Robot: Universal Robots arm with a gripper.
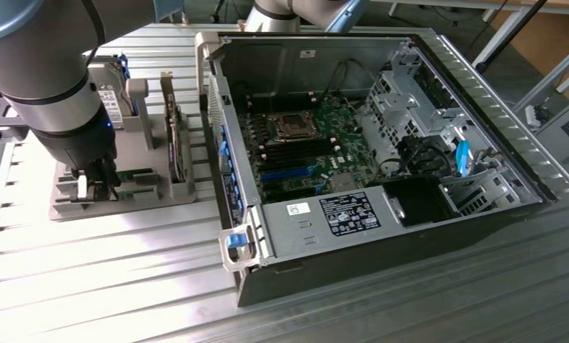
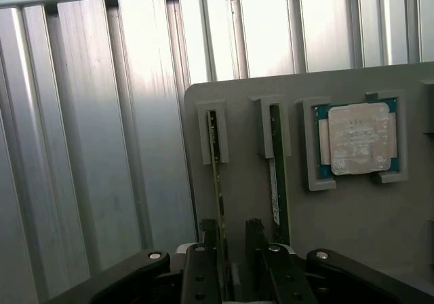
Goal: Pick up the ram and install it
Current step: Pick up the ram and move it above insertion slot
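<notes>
Two ram sticks stand on edge in slots of a grey holder (image 2: 339, 229). One thin green ram stick (image 2: 217, 175) runs down into the gap between my gripper's (image 2: 232, 235) dark fingers (image 2: 205, 236). The other ram stick (image 2: 277, 182), with a small white label, stands just outside that gap. The jaws are open, straddling the first stick without pressing on it. In the exterior view my gripper (image 1: 93, 187) hangs low over the holder (image 1: 122, 204), at the exterior view's left of the open computer case (image 1: 380, 214). The motherboard (image 1: 299, 146) lies inside it, with black and blue memory slots.
A square silver processor chip (image 2: 359, 138) sits in its own pocket on the holder. A hard drive (image 1: 113, 96) and a dark upright card (image 1: 176, 139) stand at the holder's far side. The case's raised wall (image 1: 218, 121) stands between holder and motherboard. Everything rests on a ribbed metal table (image 1: 104, 279).
</notes>
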